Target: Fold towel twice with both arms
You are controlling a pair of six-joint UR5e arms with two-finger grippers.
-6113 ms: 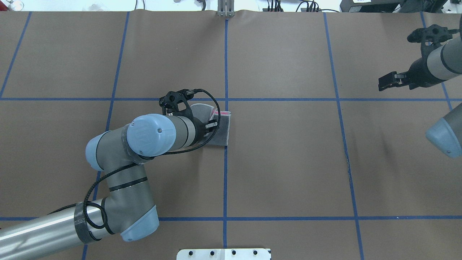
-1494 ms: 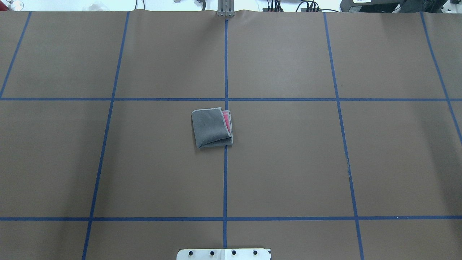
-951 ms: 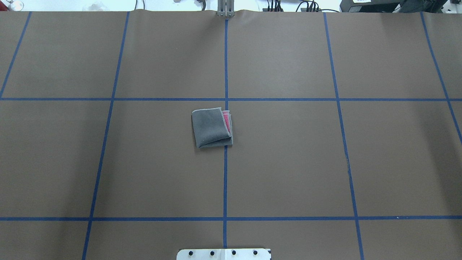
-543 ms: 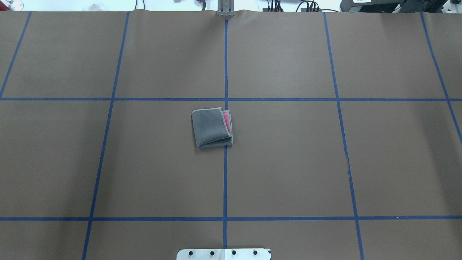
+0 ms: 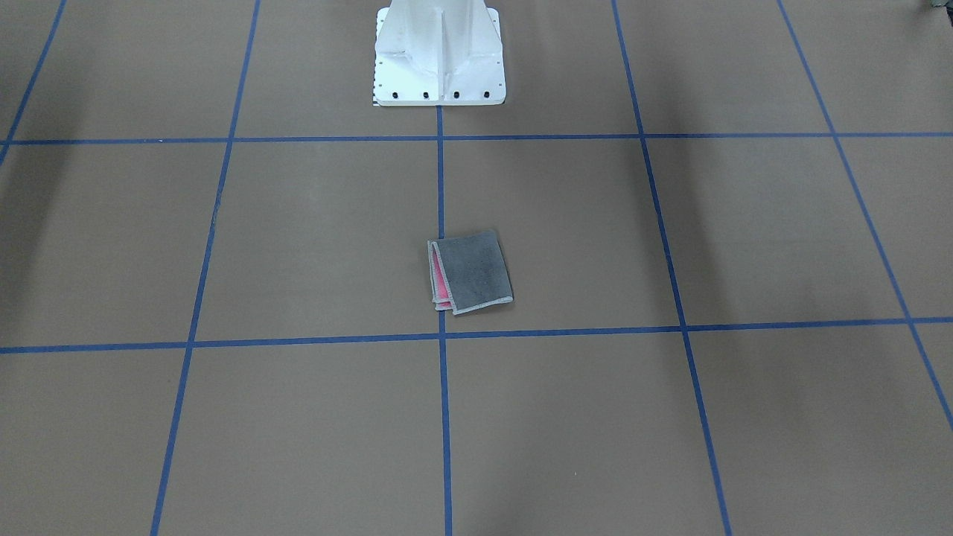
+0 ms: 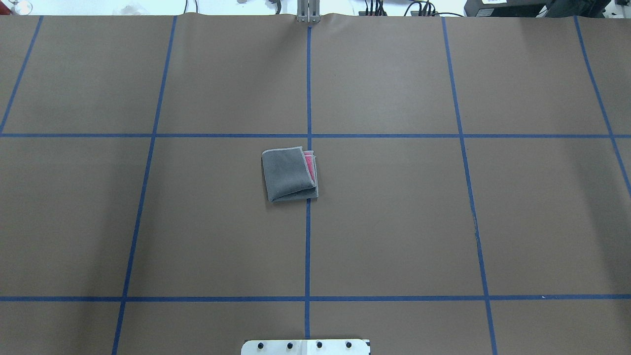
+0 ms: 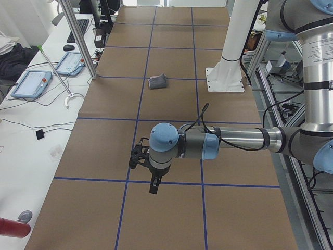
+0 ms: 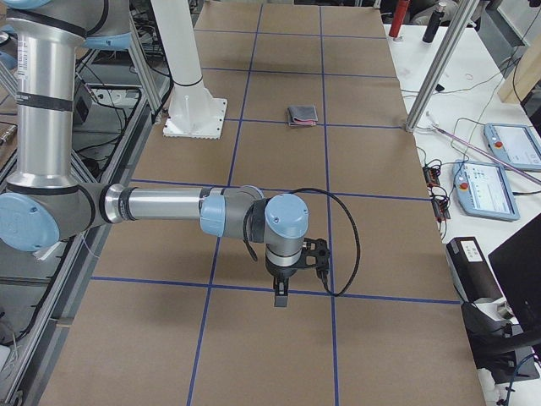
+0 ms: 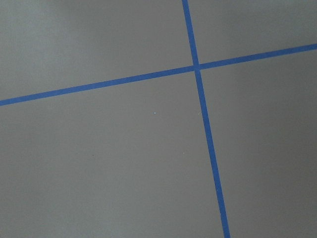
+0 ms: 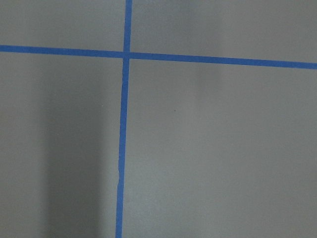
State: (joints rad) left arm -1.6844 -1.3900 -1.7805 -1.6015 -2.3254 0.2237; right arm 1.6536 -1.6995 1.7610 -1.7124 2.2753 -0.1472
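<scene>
The towel point(image 6: 288, 173) lies alone near the table's middle, folded into a small square with its grey face up and a pink strip showing along one edge point(image 5: 441, 283). It is also small in the side views point(image 7: 158, 82) point(image 8: 302, 115). Nothing touches it. My left gripper point(image 7: 153, 186) hangs point-down over bare table far from the towel, at the table's left end. My right gripper point(image 8: 281, 296) hangs the same way at the right end. Whether either is open or shut I cannot tell. Both wrist views show only brown table and blue tape lines.
The white pedestal base point(image 5: 439, 56) stands at the robot's edge of the table. Blue tape lines point(image 6: 308, 246) grid the brown surface. Side benches hold tablets point(image 7: 31, 83) point(image 8: 482, 186), and metal posts point(image 7: 78, 41) point(image 8: 439, 63) rise at the far edge.
Six seconds ago my left gripper was down on the towel and the right arm hung at the right edge; both have since left the overhead view. Over the last 1.5 s nothing moved.
</scene>
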